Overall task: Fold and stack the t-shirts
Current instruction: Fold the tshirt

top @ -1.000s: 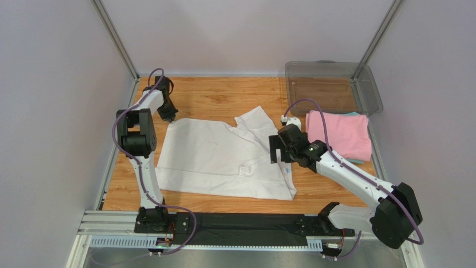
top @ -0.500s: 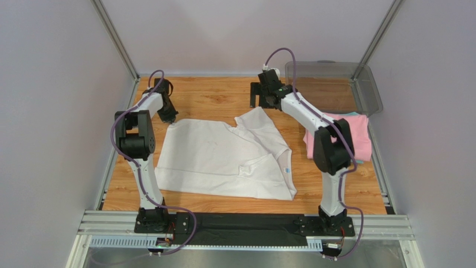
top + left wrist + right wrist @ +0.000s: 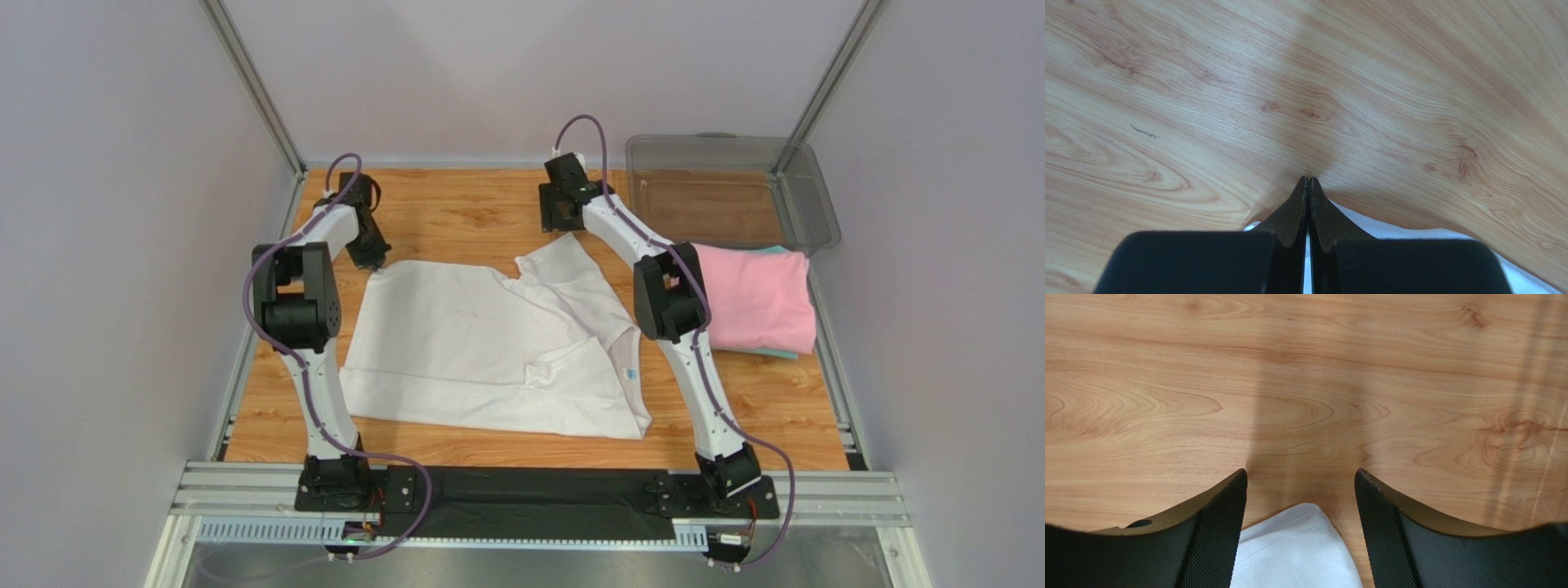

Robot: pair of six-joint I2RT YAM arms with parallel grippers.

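Two arms reached over the far half of the wooden table (image 3: 466, 214). The L gripper (image 3: 368, 255) sat at the far-left corner of the white tee (image 3: 491, 349). In the wrist view its fingers (image 3: 1293, 211) were pressed tight together, tips meeting w/ no gap, and white cloth showed just behind them on both sides. Whether any cloth was nipped btwn them couldn't be told.

The R gripper (image 3: 1300, 473) hung over bare wood at the far tip of the tee's upturned sleeve. Its fingers were spread wide w/ nothing held, and the rounded white corner lay btwn them, clear of both pads.

The white tee lay mid-table, mostly flat w/ some creases. Its right sleeve and collar area were bunched toward the far right, and a small blue tag (image 3: 632, 374) showed near its right edge.

The pink tee (image 3: 754, 298) lay folded at the table's right side, apart from the white one and just in front of a clear plastic bin (image 3: 736, 184). The R arm's elbow overlapped its left edge in the top view. A thin strip of the teal tee (image 3: 773, 250) peeked out along the pink one's near and far edges; the rest was hidden
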